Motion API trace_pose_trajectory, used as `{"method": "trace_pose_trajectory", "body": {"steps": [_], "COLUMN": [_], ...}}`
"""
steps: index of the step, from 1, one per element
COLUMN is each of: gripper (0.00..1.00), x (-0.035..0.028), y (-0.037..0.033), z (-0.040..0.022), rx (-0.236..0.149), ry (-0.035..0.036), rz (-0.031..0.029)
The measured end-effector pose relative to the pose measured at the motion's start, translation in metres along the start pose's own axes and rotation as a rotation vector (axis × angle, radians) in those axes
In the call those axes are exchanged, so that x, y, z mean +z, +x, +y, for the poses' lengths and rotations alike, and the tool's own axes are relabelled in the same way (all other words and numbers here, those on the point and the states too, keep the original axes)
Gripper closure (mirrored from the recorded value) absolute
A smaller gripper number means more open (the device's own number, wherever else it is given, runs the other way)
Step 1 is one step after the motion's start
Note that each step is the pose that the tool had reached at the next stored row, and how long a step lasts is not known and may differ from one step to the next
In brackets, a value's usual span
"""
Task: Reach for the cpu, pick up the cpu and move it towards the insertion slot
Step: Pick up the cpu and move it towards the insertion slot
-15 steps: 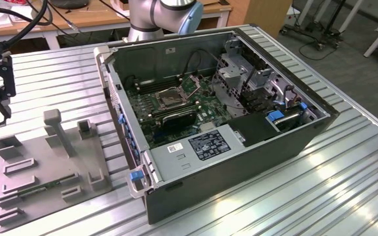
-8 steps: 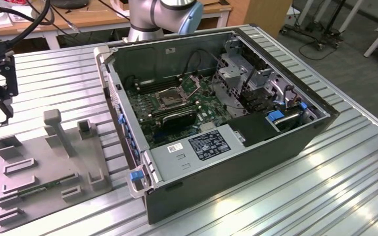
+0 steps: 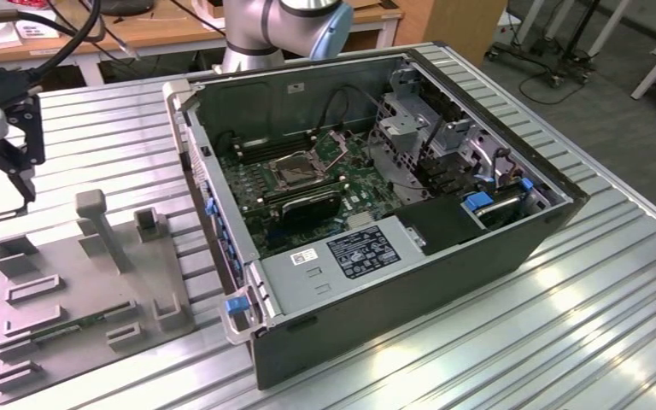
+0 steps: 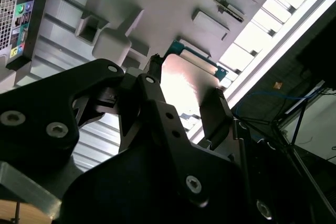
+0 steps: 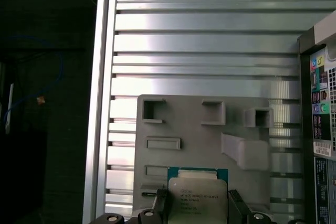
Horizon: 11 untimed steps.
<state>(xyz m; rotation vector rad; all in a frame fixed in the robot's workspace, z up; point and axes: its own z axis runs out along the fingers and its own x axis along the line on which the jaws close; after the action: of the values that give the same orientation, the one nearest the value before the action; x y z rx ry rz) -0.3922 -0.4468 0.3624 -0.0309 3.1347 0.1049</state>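
- Slatted metal bench under everything, wooden desks and cables behind, and the grey robot arm rising at the back.
- Over on the exterior view's left, the jaws hang above the bench, and they are clenched on the cpu, one jaw pressed to each of two opposite edges. The chip is up in the air, off the tray and near its end.
- Here's the worry: it is an edge-only pinch on a very thin part. If one jaw is seated a little off-centre, the chip could twist or slide out on the way across.
- Another risk: the tall post on the tray and the case's near wall both lie between here and the socket, so a low path could clip either one.
- Look at the chip itself: a flat square with a silvery-white lid that catches the light and has small print across it. A green board edge peeks out around the lid in both wrist views.
- Moving right, the grey tray lies flat on the bench with its recesses and upright blocks, and a green memory stick lies in one of the long holders.
- Centre stage is the computer case, on its side with the panel off and the green board exposed.
- Inside it sits the insertion slot, silver frame and dark centre, well apart from the chip, so the carry has barely started by my reading.
- Furthest right inside the case are the metal drive cage and some blue clips.
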Motion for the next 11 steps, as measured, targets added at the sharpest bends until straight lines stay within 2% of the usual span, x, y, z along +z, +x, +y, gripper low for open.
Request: {"method": "trace_pose_trajectory", "body": {"steps": [11], "gripper": [0.46], "x": [0.0], "y": [-0.014], "z": [-0.0003], "rx": [0.0], "ry": [0.0001], "rz": [0.0001]}}
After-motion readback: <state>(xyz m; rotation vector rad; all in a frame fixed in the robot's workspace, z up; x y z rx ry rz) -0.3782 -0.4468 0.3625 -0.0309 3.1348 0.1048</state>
